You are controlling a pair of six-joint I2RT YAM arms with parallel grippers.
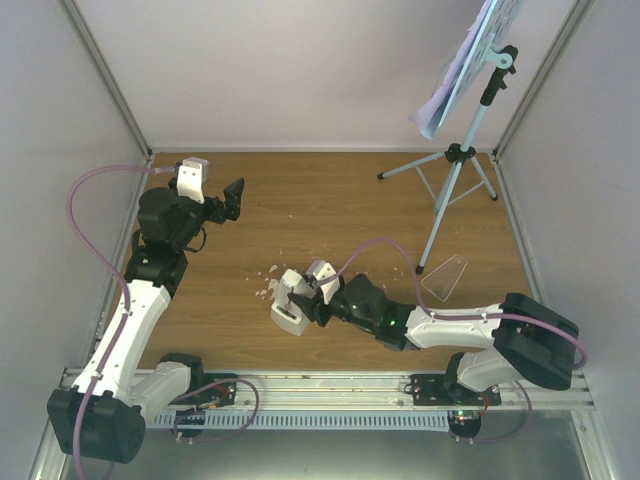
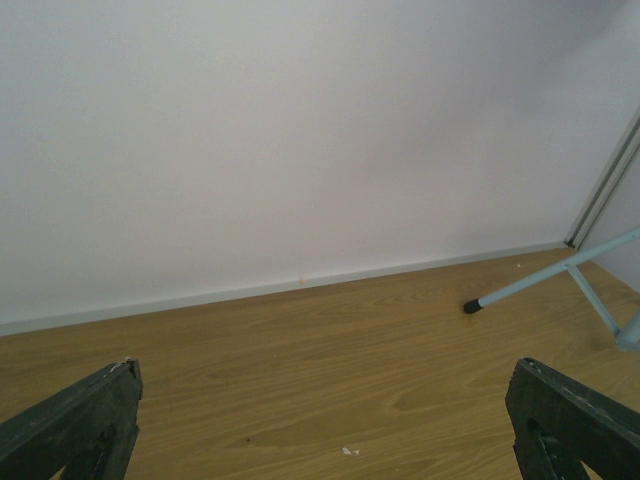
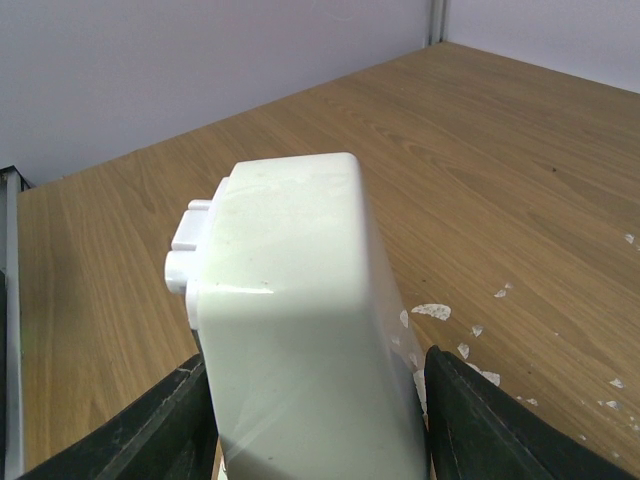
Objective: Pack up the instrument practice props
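The table (image 1: 330,200) is walled on 3 sides, with a metal rail along its near edge. The left gripper (image 1: 228,200) hovers near the left wall at the far-left corner. Its wrist view shows the claw (image 2: 322,380) spread wide with nothing in it, and bare wood running ahead to the back wall.

Near the middle, small white scraps (image 1: 268,282) are strewn over the wood, and the right wrist view shows them (image 3: 430,311) just right of the held object. The right gripper (image 1: 300,300) reaches leftward, low over the table. Its claw (image 3: 310,425) is clamped on the sides of the white metronome (image 1: 287,312). From above, the metronome's length runs roughly near to far. The wrist view shows only 1 rounded end (image 3: 300,320), with a small knob on its left. I cannot tell whether it touches the table.

Further right lies a clear trapezoid piece (image 1: 443,278), just beside the music stand (image 1: 455,200). The stand is upright in the far-right corner, and 1 leg (image 2: 530,285) reaches left. Its tilted desk holds the sheet-music pages (image 1: 448,88), which are cut off by the top edge and have no readable print.
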